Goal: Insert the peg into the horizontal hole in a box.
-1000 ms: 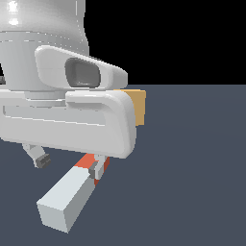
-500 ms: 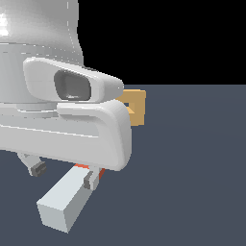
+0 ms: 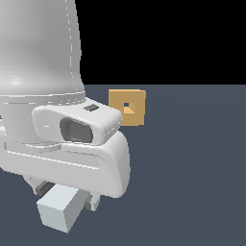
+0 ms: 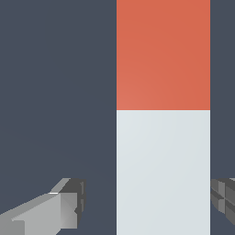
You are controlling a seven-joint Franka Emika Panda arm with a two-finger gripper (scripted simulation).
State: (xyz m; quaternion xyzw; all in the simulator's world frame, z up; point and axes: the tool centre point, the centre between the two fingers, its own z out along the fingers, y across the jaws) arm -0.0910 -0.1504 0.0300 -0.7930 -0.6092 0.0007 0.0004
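Note:
The peg point(image 3: 57, 210) lies on the dark floor, its pale end toward the exterior camera; its red end is hidden there under my hand. In the wrist view the peg point(image 4: 163, 137) shows both its pale part and its red-orange part. My gripper point(image 3: 67, 193) is low over the peg, open, with one finger on each side. In the wrist view the gripper point(image 4: 147, 199) straddles the pale part, with a gap between one finger point(image 4: 64, 206) and the peg. The tan box point(image 3: 127, 107) stands farther back, its small square hole point(image 3: 126, 105) facing the exterior camera.
The floor point(image 3: 192, 168) is plain dark grey-blue. My white hand and arm point(image 3: 43, 96) fill the exterior view's left and hide the floor behind them.
My hand has come down over the peg and shifted toward the exterior view's left. The red end is now hidden in the exterior view. The box and its hole are now uncovered.

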